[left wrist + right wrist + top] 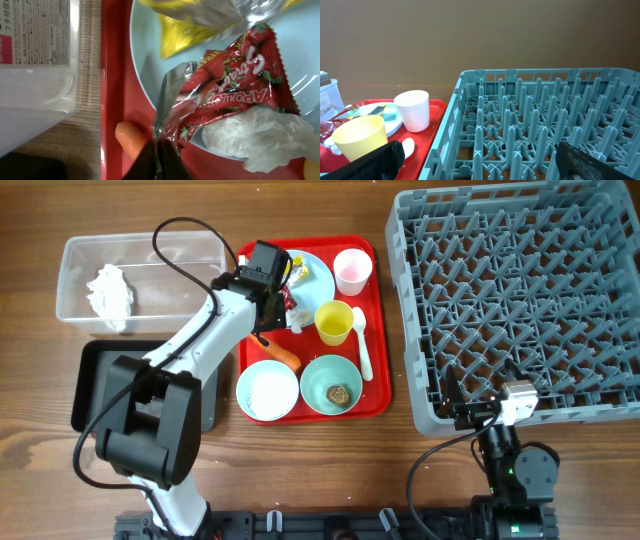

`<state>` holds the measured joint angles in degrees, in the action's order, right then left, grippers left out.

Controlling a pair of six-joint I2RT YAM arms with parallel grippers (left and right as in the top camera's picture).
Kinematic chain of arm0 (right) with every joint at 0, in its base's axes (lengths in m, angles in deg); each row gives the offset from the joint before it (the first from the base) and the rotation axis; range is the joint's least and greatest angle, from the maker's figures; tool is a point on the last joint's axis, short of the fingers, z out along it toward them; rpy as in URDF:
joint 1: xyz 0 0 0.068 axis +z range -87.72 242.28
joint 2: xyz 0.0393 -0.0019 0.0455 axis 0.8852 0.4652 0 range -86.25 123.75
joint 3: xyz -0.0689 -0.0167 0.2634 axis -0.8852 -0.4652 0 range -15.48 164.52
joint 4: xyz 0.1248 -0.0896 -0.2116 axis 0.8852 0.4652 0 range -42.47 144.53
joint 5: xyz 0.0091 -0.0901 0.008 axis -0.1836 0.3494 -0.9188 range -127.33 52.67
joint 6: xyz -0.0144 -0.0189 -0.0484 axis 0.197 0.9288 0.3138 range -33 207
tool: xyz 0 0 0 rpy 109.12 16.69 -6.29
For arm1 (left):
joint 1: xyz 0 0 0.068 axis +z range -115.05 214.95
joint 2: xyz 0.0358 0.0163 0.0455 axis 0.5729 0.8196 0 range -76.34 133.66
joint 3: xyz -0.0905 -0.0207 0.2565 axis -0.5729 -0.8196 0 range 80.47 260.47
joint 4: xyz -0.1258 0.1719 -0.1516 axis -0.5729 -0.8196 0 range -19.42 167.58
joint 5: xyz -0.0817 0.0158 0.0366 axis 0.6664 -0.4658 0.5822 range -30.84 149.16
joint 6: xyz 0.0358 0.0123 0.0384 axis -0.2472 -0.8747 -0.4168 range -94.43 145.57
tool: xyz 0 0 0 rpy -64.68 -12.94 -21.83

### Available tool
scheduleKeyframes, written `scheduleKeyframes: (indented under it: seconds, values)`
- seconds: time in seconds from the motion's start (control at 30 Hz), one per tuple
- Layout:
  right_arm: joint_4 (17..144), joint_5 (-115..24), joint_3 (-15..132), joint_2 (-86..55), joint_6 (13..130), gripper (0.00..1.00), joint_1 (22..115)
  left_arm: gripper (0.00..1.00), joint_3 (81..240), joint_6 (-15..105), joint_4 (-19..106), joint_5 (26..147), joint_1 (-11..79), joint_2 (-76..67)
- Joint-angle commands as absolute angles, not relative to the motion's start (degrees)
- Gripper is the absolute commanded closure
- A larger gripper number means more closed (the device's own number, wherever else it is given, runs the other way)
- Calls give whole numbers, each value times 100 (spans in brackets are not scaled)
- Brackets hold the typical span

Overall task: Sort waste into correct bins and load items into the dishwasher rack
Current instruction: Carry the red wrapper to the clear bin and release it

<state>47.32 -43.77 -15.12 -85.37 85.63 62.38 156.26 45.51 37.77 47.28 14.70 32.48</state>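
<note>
My left gripper point(272, 308) point(160, 150) is over the left part of the red tray point(375, 330) and is shut on the silver edge of a red strawberry wrapper point(235, 75). The wrapper lies on the pale blue plate point(145, 55) with a yellow wrapper point(185, 35) and a white tissue point(255, 135). An orange carrot point(131, 140) point(283, 356) lies just in front of the fingertips. One pale blue bowl point(242, 385) holds white grains and another point(308, 380) holds a brown lump. My right gripper point(462, 410) point(480, 165) stands open at the near left corner of the grey rack point(520, 300), holding nothing.
The tray also carries a yellow cup point(334, 322), a pink cup point(352, 270) and a white spoon point(362, 345). A clear tub point(70, 280) holding a tissue point(112, 295) stands at the far left, with a black tray point(95, 385) in front of it under the left arm.
</note>
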Motion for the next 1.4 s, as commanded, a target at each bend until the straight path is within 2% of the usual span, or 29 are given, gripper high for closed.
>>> scheduleKeyframes:
  seconds: [0.0, 0.33, 0.87, 1.37]
  values:
    - [4706, -4469, -1518, -8571, 8611, 0, 6225, 96, 15556, 4551, 3797, 4575, 1499, 3333]
    - [4706, -4471, -1518, -8571, 8616, 0, 6225, 96, 15576, 4551, 3794, 4560, 1499, 3156]
    - [4706, -4471, -1518, -8571, 8611, 0, 6225, 95, 15580, 4566, 3976, 4558, 1590, 1823]
    - [4706, -4471, -1518, -8571, 8613, 0, 6225, 96, 15578, 5371, 4100, 4990, 4228, 1775]
